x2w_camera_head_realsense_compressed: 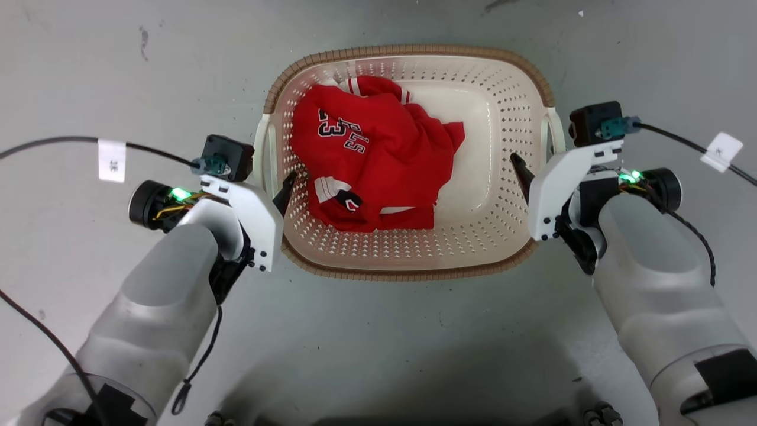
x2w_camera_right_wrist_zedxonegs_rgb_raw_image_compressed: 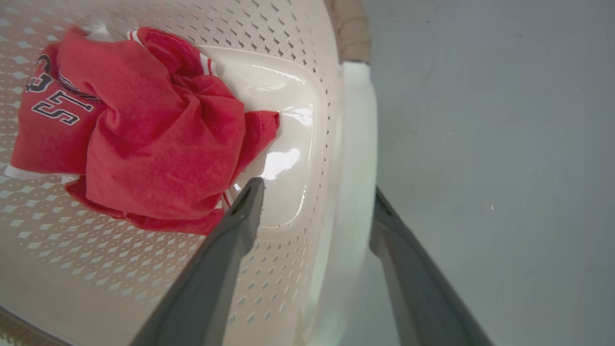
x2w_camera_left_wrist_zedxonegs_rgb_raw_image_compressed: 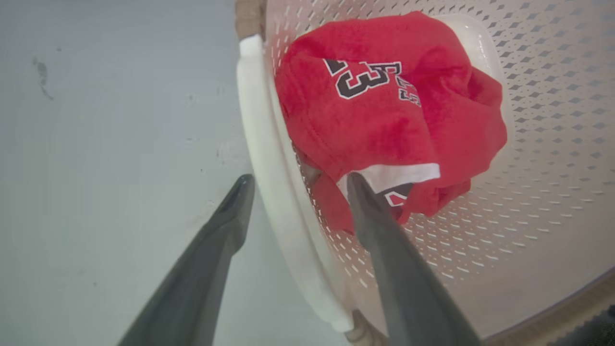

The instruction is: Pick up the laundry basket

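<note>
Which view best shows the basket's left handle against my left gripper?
The left wrist view: the left handle runs between the open fingers of the left gripper, one outside, one inside the laundry basket. The head view shows that handle from above, partly behind that gripper. The right wrist view shows the right handle.

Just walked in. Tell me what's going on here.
The robot is setting up to lift the laundry basket, which sits on the grey floor with a red jersey inside. The left gripper straddles the left handle, one finger outside the basket wall and one inside. The right gripper straddles the right handle likewise. Both sets of jaws stand open, so nothing is gripped yet.
</note>
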